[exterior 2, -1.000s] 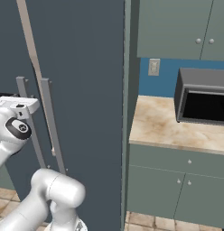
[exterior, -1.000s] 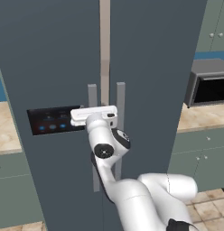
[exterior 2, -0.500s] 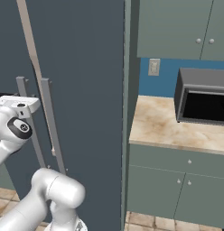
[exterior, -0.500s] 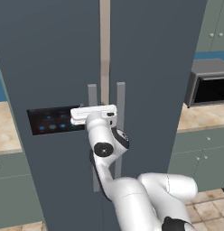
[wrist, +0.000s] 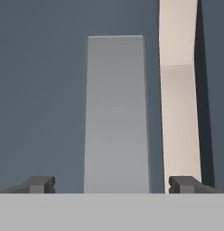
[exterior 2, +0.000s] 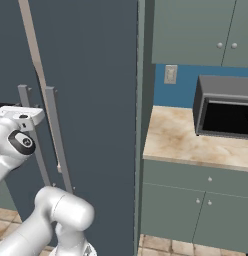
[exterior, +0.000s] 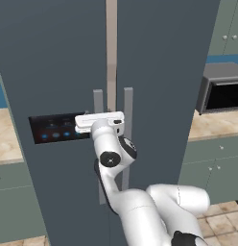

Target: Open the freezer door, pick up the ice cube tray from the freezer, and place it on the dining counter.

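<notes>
hand view: gripper (wrist: pixel 112 184) jaws spread wide, gripping nothing, grey bar handle (wrist: pixel 116 117) of freezer door (wrist: pixel 41 90) dead ahead between fingertips (wrist: pixel 40 183), pale gap just right.

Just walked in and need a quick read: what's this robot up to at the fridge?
The white arm's two-finger gripper is open, its dark fingertips either side of the grey vertical bar handle of the tall dark slate-grey freezer door, the one with the black panel of blue lights. The jaws have not closed on the handle, and the door looks shut.
</notes>
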Robot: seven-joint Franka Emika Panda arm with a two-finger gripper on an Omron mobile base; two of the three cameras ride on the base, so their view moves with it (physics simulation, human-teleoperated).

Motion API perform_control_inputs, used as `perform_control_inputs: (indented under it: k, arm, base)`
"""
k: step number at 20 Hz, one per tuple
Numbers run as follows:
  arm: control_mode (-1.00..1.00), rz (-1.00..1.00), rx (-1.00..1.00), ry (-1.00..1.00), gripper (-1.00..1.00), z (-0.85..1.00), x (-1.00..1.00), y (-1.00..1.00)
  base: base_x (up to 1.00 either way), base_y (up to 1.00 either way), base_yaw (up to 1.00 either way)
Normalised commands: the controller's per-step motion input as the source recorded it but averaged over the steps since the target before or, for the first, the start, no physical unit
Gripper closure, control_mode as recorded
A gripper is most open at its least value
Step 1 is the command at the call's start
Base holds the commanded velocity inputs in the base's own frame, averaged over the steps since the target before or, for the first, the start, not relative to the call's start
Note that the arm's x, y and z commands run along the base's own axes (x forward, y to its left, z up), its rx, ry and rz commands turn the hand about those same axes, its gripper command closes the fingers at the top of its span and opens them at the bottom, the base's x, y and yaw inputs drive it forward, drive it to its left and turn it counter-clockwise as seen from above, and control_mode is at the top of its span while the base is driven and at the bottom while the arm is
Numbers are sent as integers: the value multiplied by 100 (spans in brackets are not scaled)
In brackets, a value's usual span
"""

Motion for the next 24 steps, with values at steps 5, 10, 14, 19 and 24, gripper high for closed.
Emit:
perform_control_inputs:
  k: [5,10,14,19,24]
  arm:
    - [-100,0,0,0,-100,0,0,0]
    - [-100,0,0,0,100,0,0,0]
    - [-100,0,0,0,100,0,0,0]
    - [-100,0,0,0,100,0,0,0]
    - [-100,0,0,0,100,0,0,0]
  base:
    - [0,0,0]
    - [0,0,0]
    - [0,0,0]
    - [0,0,0]
    - [0,0,0]
